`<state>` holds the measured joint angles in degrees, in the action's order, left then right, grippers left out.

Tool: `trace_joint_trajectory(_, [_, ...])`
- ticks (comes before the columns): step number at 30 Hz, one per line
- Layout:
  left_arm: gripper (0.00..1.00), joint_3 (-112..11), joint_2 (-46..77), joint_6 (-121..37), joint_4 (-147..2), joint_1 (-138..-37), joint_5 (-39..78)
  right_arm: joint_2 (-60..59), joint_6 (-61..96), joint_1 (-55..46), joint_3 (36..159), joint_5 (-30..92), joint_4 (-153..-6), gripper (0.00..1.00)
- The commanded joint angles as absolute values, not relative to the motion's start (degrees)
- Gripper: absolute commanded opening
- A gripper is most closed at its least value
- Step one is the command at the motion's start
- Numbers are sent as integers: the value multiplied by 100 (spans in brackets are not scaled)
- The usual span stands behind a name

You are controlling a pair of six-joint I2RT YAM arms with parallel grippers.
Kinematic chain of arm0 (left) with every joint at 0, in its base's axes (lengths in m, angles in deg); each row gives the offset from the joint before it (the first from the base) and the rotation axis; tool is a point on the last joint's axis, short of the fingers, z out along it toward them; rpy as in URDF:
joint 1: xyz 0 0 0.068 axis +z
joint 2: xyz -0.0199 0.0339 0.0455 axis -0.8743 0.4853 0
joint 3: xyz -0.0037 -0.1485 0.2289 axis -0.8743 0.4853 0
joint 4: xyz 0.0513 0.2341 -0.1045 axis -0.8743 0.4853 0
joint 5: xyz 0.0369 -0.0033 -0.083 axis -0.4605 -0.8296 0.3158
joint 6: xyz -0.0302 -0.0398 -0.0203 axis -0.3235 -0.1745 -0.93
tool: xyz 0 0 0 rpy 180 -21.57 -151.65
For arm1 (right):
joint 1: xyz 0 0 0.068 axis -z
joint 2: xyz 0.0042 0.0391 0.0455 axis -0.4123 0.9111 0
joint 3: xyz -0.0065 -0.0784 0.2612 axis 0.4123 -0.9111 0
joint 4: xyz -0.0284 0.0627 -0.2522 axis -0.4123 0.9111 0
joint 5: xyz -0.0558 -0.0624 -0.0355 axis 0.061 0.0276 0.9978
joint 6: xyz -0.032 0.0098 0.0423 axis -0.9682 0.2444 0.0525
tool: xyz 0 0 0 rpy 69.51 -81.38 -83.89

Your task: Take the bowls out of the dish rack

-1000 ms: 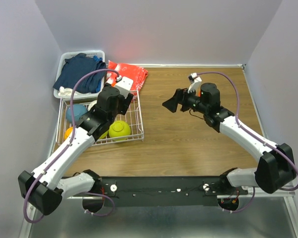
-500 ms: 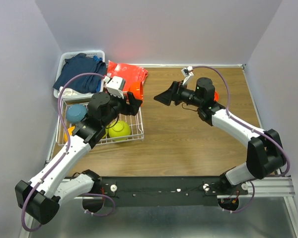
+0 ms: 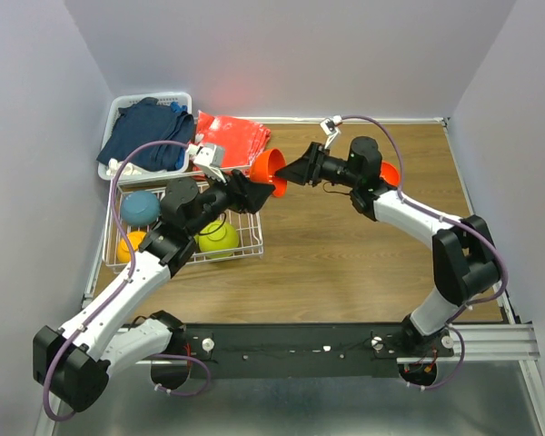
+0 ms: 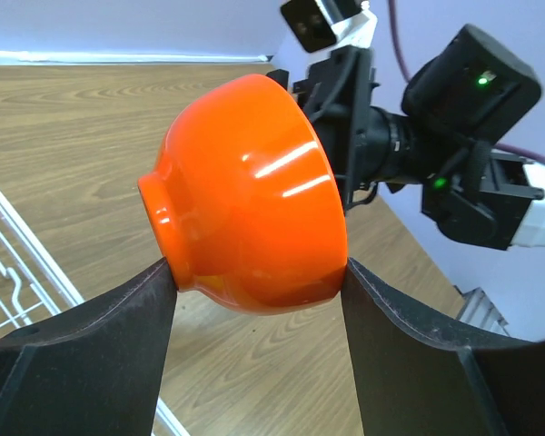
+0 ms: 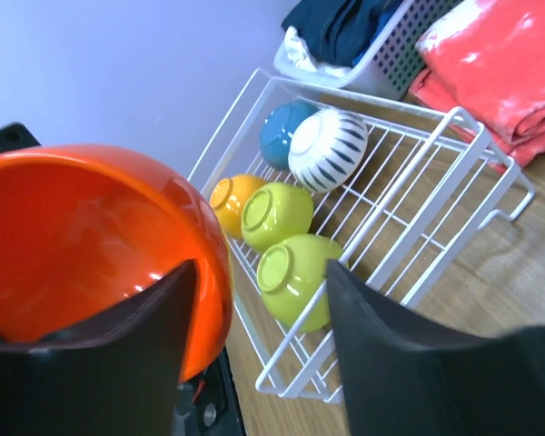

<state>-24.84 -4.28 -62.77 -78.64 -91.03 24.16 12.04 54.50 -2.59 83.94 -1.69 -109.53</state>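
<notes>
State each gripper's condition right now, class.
Left gripper: closed on the red-orange bowl.
Right gripper: open, its jaws either side of that bowl's rim.

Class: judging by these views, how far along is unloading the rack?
Done: one red-orange bowl sits on the table. In hand: the left gripper holds the other red-orange bowl, the open right gripper at its rim. Left: five bowls in the rack.

The left arm (image 3: 132, 277) stretches forward and rightward. The left gripper (image 4: 257, 272) is clamped on a red-orange bowl (image 4: 245, 182), one finger against each side of it. The right arm (image 3: 409, 215) reaches leftward to meet it. The right gripper (image 5: 259, 268) has its jaws spread, with the bowl's rim just beside one finger.
</notes>
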Motion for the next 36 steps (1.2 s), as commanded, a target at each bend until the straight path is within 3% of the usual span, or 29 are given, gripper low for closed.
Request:
trace_joint_trajectory(1, [36, -2438, -490, -6512, -8494, -9076, 2637, 1404, 5688, -290, 8634, -672, -11435, 49])
trace_joint_trajectory(3, [36, -2438, -464, -6504, -8511, -9076, 2629, 1387, 5618, -290, 8634, -751, -11366, 37])
trace_joint_trajectory(4, [37, -2438, -455, -6495, -8511, -9076, 2620, 1352, 5513, -290, 8634, -751, -11304, 24])
trace_joint_trajectory(7, [47, -2438, -411, -6399, -8424, -9067, 2567, 1246, 5241, -290, 8652, -708, -10962, 5])
trace_joint_trajectory(8, [61, -2438, -411, -6355, -8354, -9067, 2532, 1211, 5161, -290, 8669, -620, -10856, 1])
trace_joint_trajectory(10, [74, -2429, -455, -6258, -8248, -9067, 2410, 1062, 4812, -281, 8695, -497, -10348, 1])
trace_joint_trajectory(11, [87, -2438, -472, -6092, -8082, -9067, 2348, 1000, 4679, -281, 8730, -279, -10128, 1])
trace_joint_trajectory(13, [99, -2508, -621, -5863, -7844, -9067, 2068, 886, 4223, -272, 8853, 55, -9329, 1])
trace_joint_trajectory(18, [99, -2657, -1096, -4732, -6737, -9067, 1189, 622, 3422, -132, 9293, 1514, -7441, 1])
trace_joint_trajectory(26, [99, -2368, -1799, -3665, -5761, -9067, -200, 437, 2779, 377, 9899, 4079, -5829, 1])
trace_joint_trajectory(36, [99, -2174, -1922, -3568, -5330, -9067, -763, 1500, 3227, 2108, 10611, 4101, -4950, 1])
